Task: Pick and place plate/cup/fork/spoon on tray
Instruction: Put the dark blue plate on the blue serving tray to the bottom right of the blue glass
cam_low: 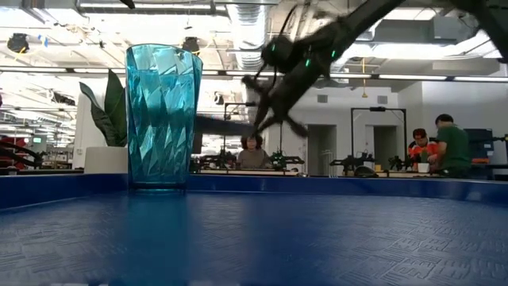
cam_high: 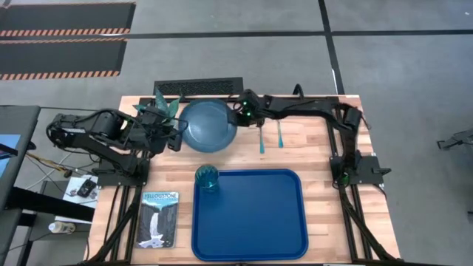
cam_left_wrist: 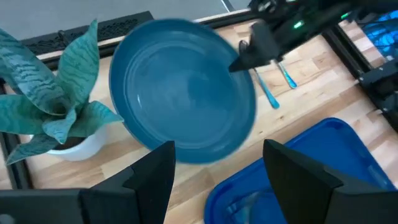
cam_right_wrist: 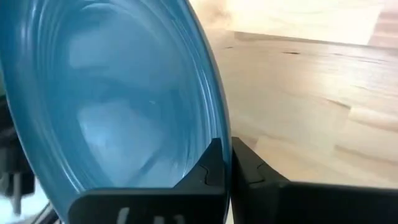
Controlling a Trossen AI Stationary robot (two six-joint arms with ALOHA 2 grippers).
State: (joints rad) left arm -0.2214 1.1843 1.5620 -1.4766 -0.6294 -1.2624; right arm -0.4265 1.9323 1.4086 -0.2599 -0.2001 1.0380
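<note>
So the right gripper [cam_high: 238, 116] has the plate [cam_high: 209, 124] pinched by its rim, one finger on each face, which you can see super clearly in the right wrist view where the rim sits squeezed between the two dark fingers [cam_right_wrist: 211, 167]. My guess is the edge grip is there because a flat plate gives nothing else to grab, and it looks tilted up off the wood in the left wrist view, so probably mid-lift on its way over to the tray [cam_high: 284, 236]. The left gripper [cam_high: 176, 137] sits just beside the plate's other edge with its jaws spread apart and nothing in them, maybe ready to steady it, hard to say. The cup [cam_high: 207, 178] is already standing upright in the tray's back-left corner, while the fork [cam_high: 261, 136] and spoon [cam_high: 280, 132] lie side by side on the table right of the plate, untouched. Surface is a light butcher-block table [cam_high: 325, 159], with a spiky teal plant [cam_high: 158, 106] in a white pot at the back and a waterfall booklet [cam_high: 158, 219] left of the tray. The low view shows a big open workshop behind, with a few people [cam_low: 432, 147] at benches.
</note>
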